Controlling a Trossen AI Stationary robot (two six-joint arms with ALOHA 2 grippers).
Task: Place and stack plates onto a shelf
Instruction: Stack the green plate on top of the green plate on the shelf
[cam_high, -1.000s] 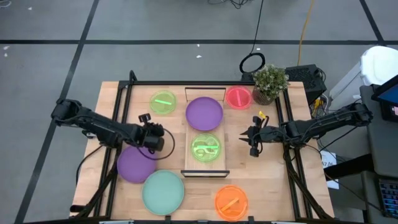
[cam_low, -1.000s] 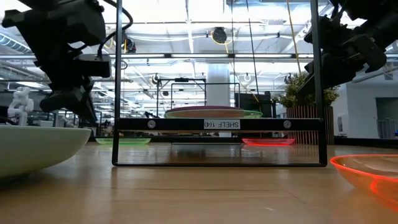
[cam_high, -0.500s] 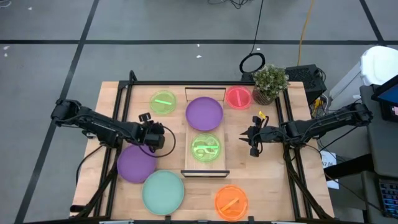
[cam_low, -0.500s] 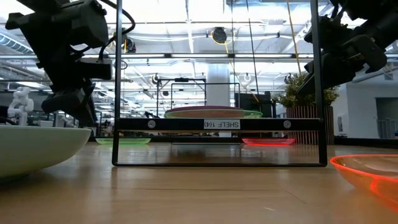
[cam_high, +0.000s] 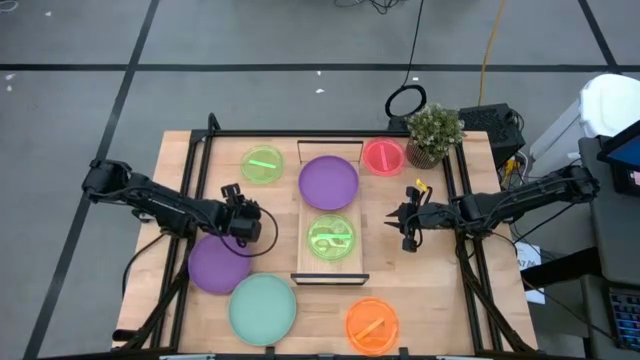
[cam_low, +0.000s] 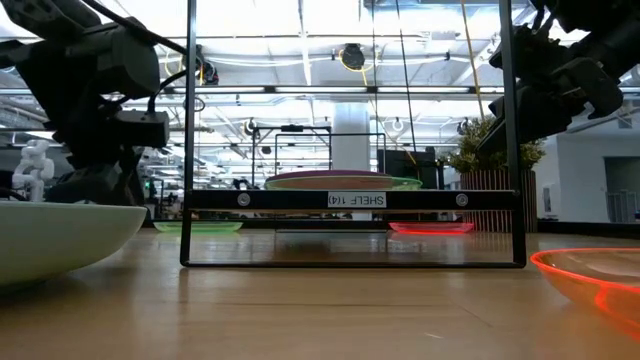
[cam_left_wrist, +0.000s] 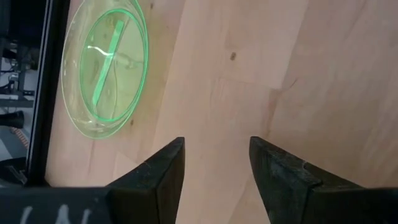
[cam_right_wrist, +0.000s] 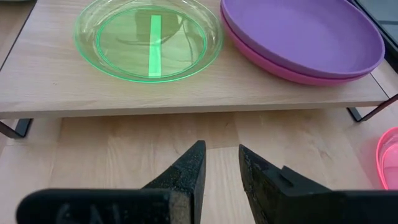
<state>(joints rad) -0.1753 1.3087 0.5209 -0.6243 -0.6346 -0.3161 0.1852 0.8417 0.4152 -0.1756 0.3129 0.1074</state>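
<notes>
The shelf (cam_high: 330, 270) stands mid-table. On it a purple plate (cam_high: 328, 182) lies stacked on a magenta one (cam_right_wrist: 273, 70), with a lime-green plate (cam_high: 330, 238) beside them. On the table lie another lime-green plate (cam_high: 262, 165), a red-pink one (cam_high: 383, 157), a purple one (cam_high: 218, 265), a mint-green one (cam_high: 262, 308) and an orange one (cam_high: 372, 325). My left gripper (cam_left_wrist: 214, 146) is open low over bare wood, just past the loose purple plate's far edge. My right gripper (cam_right_wrist: 221, 155) hovers open to the right of the shelf, facing it, holding nothing.
A potted plant (cam_high: 434, 130) stands at the far right corner. Black frame rails (cam_high: 190, 190) run along the table's left and right sides. Bare wood lies between the shelf and each rail.
My left gripper has sunk toward the table beside the loose purple plate. The plates have not moved.
</notes>
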